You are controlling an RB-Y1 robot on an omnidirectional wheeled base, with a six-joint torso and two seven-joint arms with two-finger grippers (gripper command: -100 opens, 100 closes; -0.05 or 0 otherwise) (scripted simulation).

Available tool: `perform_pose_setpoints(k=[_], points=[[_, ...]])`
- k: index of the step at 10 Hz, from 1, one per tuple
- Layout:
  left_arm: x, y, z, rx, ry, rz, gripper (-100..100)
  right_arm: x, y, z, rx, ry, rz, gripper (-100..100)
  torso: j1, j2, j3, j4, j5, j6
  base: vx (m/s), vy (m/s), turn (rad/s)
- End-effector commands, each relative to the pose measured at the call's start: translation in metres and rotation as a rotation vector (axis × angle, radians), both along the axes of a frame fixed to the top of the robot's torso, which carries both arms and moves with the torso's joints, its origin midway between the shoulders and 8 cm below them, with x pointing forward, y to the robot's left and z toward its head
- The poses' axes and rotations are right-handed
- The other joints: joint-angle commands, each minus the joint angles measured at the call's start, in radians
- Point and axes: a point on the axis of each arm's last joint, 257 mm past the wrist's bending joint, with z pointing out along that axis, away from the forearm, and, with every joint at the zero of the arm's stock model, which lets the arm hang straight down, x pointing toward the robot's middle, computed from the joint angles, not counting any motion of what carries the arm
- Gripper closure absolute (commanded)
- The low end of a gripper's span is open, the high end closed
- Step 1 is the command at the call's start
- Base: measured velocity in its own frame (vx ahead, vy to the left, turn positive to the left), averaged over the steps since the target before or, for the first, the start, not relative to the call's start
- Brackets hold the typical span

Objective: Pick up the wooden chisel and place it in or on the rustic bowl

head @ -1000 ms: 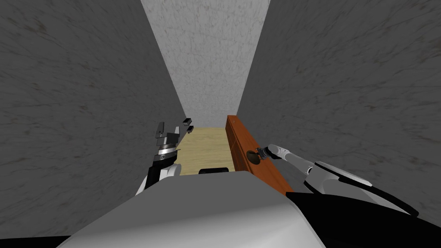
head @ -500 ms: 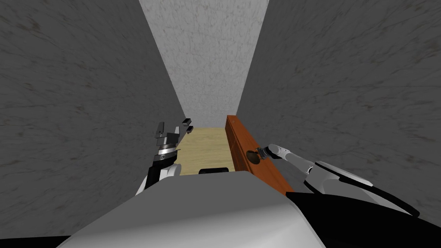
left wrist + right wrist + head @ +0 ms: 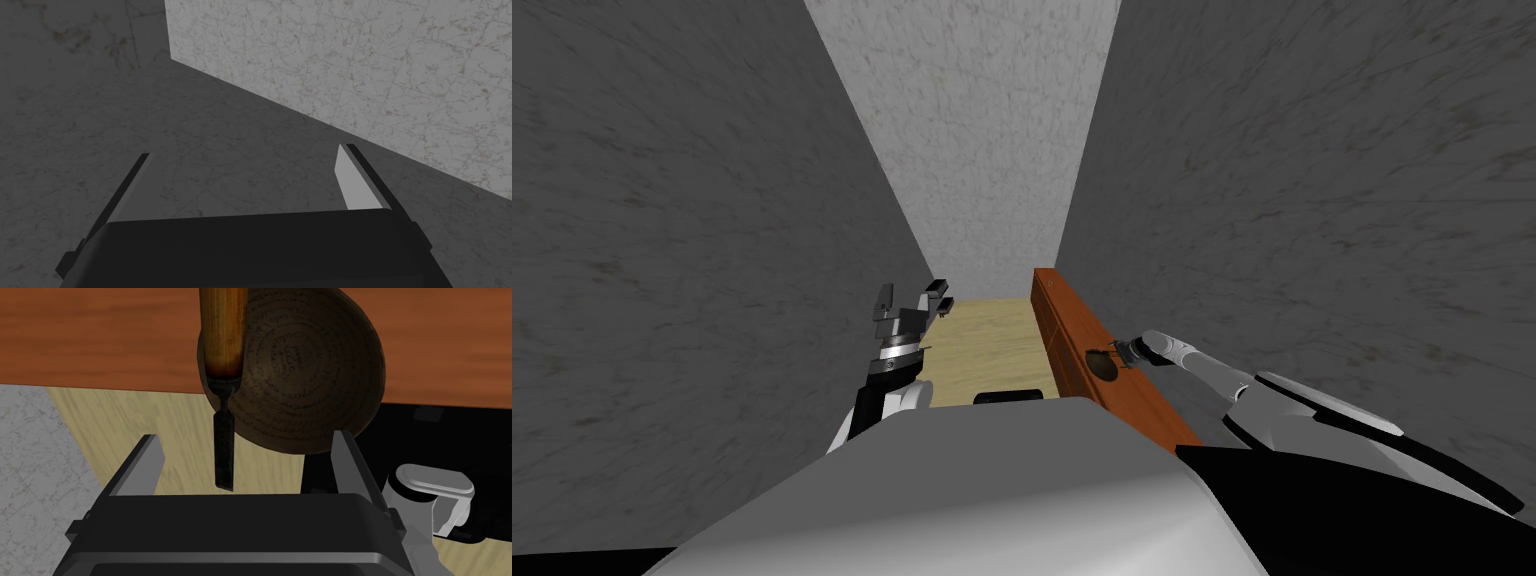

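— Start close in. What's the right hand doing?

— The right gripper (image 3: 243, 436) is out over the edge of a reddish-brown wooden ledge (image 3: 75, 333). Its two blades are spread wide and pinch nothing.

— So where's the chisel (image 3: 223, 338)?

— In the gap between those blades, with neither one touching it. The dark blade tip points back at the gripper's body, and the amber wooden handle points away from it. It sits nearer one finger than the other.

— Is it in the bowl (image 3: 310, 363)?

— The handle crosses the bowl's rim. The blade sticks out past the rim, above the pale plank floor (image 3: 992, 340). From here I can't tell whether it rests on the rim or hangs just over it.

— And the bowl itself?

— It's dark brown and round, with ringed grain inside. It stands on the ledge, close to the edge, just beyond the fingertips.

— What about the other arm?

— The left gripper (image 3: 903, 298) is raised beside the grey wall on the robot's left, well apart from the ledge. Its fingers are parted too and hold nothing.

— What's farther on?

— Two small dark blocks (image 3: 942, 296) sit just past that left hand, by the wall. I can't make out what they are. Beyond them the plank floor runs between the wall and the ledge to a paler marbled end wall (image 3: 982, 150).
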Motion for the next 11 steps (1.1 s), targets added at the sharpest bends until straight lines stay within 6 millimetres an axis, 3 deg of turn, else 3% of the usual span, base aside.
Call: perform_pose_setpoints(k=[1, 5, 6, 7, 11], points=[[0.0, 0.0, 0.0, 0.0, 0.0, 0.0, 0, 0.001, -0.004, 0.007, 0.0, 0.0, 0.02, -100, 0.0, 0.0, 0.0, 0.0, 0.0, 0.0, 0.053, 0.03, -0.081], [0.0, 0.0, 0.0, 0.0, 0.0, 0.0, 0, 0.003, -0.014, 0.03, 0.004, -0.007, 0.085, -100, 0.001, -0.001, 0.0, 0.0, 0.0, 0.001, 0.073, 0.07, -0.16], [0.0, 0.0, 0.0, 0.0, 0.0, 0.0, 0, 0.003, -0.014, 0.024, 0.003, -0.007, 0.069, -100, 0.001, -0.001, -0.001, 0.0, 0.0, 0.0, 0.036, 0.042, -0.031], [0.0, 0.0, 0.0, 0.0, 0.0, 0.0, 0, 0.002, -0.014, 0.025, 0.003, -0.005, 0.075, 0, -0.001, 0.001, 0.0, 0.0, 0.0, 0.0, 0.006, 0.008, 0.006], [0.0, 0.0, 0.0, 0.0, 0.0, 0.0, 0, 0.002, -0.014, 0.025, 0.003, -0.006, 0.075, 0, -0.004, 0.004, 0.002, 0.001, -0.001, 0.0, 0.0, 0.0, 0.0]])
